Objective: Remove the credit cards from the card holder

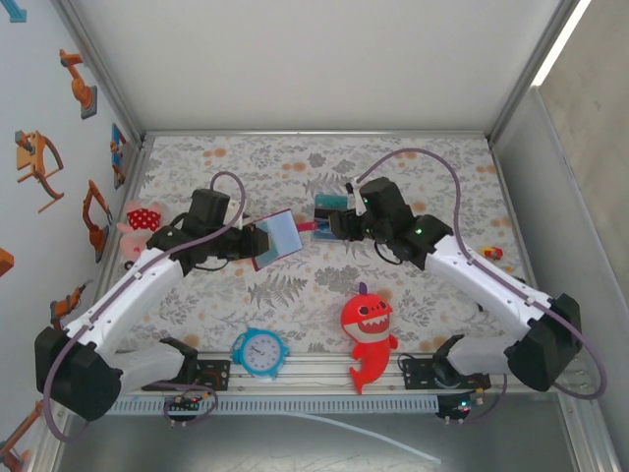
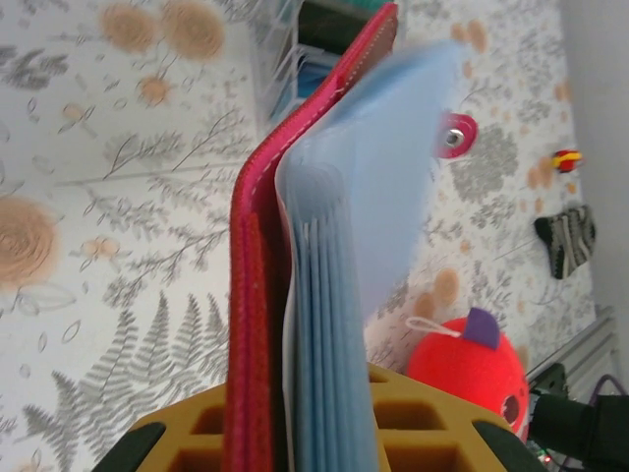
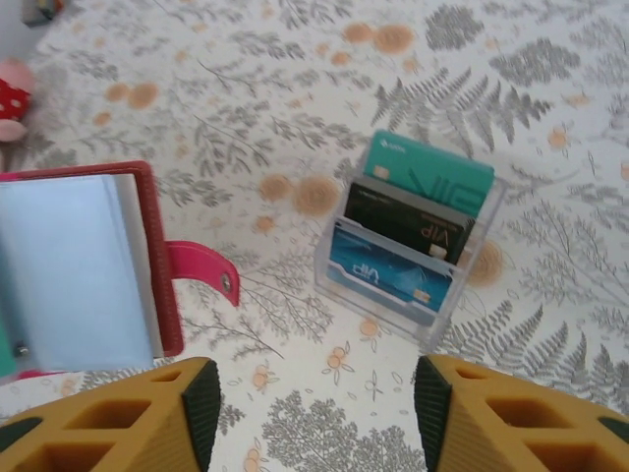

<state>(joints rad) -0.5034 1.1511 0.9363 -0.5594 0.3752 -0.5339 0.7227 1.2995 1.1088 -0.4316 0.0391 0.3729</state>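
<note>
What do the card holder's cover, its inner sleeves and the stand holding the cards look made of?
Card holder cover: likely leather or imitation, matte dark red, with stitching along the edge. Inner sleeves: probably thin, flexible pale blue plastic; the stacked leaves bend. Stand: clear rigid plastic; the tablecloth shows through. Credit cards: glossy printed plastic.

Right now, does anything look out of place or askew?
Nothing stands out. The left end effector holds the wallet open; three cards sit neatly tiered in the clear stand; the right end effector hovers open near them.
</note>
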